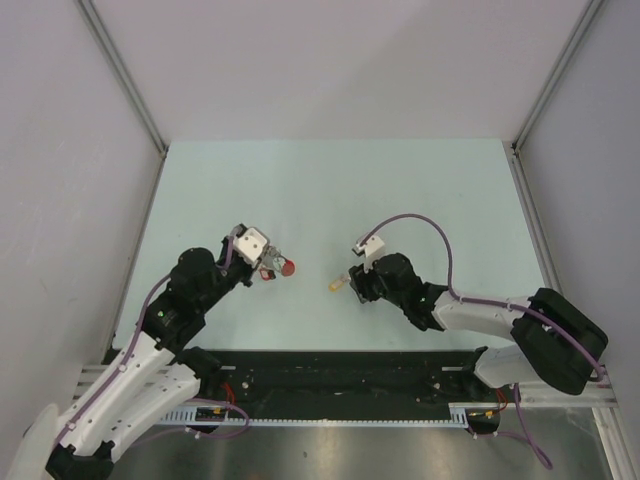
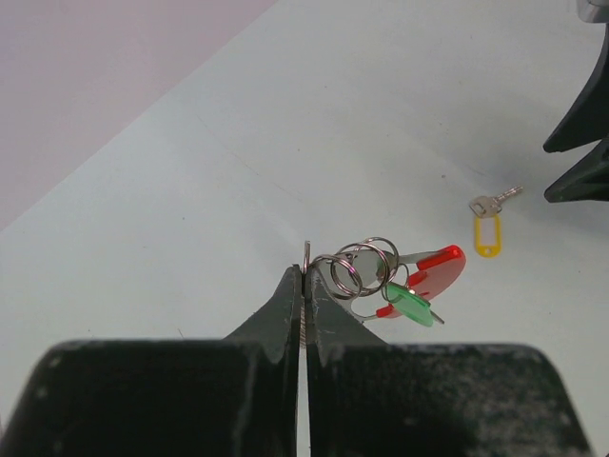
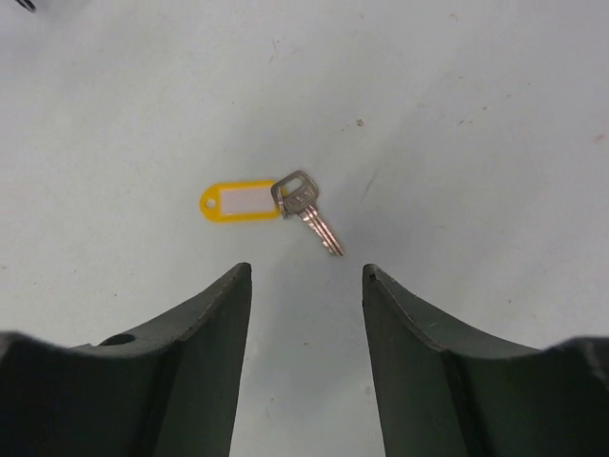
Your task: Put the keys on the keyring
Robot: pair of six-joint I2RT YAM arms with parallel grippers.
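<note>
My left gripper (image 2: pixel 305 276) is shut on the edge of a metal keyring (image 2: pixel 362 267), a cluster of split rings held well above the table. A red-tagged key (image 2: pixel 433 271) and a green-tagged key (image 2: pixel 411 307) hang on the rings. From above, the left gripper (image 1: pixel 268 272) shows with the red tag (image 1: pixel 287 267) at its tip. The yellow-tagged key (image 3: pixel 238 201), with its silver blade (image 3: pixel 319 224), lies loose on the table just ahead of my right gripper (image 3: pixel 307 271), which is open and empty. This key also shows in the top view (image 1: pixel 336 285) and the left wrist view (image 2: pixel 487 233).
The pale green table (image 1: pixel 330 190) is bounded by white walls and metal rails at the back and sides. A black base rail (image 1: pixel 340 370) runs along the near edge. My right gripper's black fingers (image 2: pixel 580 143) show at the right edge of the left wrist view.
</note>
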